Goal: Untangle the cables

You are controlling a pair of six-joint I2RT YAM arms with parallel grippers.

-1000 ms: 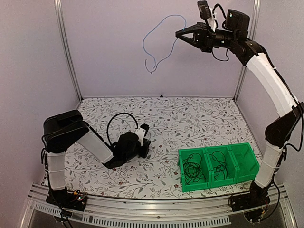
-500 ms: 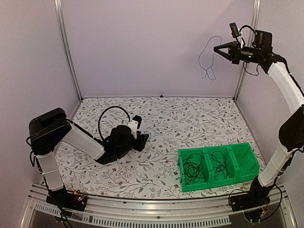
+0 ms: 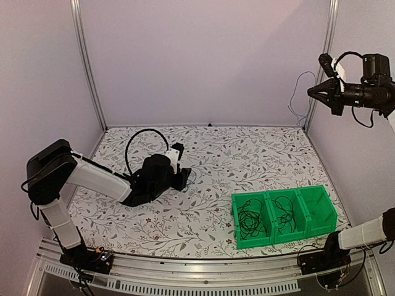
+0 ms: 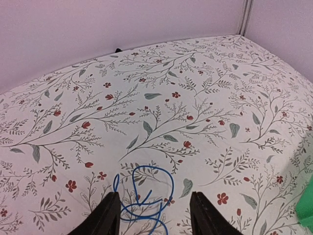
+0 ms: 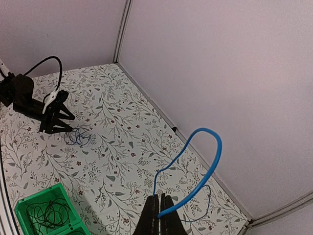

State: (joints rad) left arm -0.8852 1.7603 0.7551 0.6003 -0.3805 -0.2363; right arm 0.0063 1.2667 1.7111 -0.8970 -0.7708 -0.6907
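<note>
My right gripper (image 3: 312,92) is raised high at the far right and is shut on a blue cable (image 5: 200,169) that loops up and away from the jaws; in the top view it hangs as a thin pale line (image 3: 297,98) by the corner post. A second blue cable (image 4: 145,196) lies coiled on the floral tabletop between the tips of my left gripper (image 4: 153,215), which is open and low over it; it also shows in the right wrist view (image 5: 77,136). Black cables (image 3: 251,222) lie coiled in the green bins.
A green tray of three bins (image 3: 285,216) stands at the front right; the left (image 3: 251,223) and middle (image 3: 284,214) bins hold black cables. Metal frame posts (image 3: 86,65) stand at the back corners. A thick black hose (image 3: 141,145) arcs over the left arm.
My right arm has swung from above the table's middle to the far right, carrying the blue cable with it. My left arm has shifted slightly back and left.
</note>
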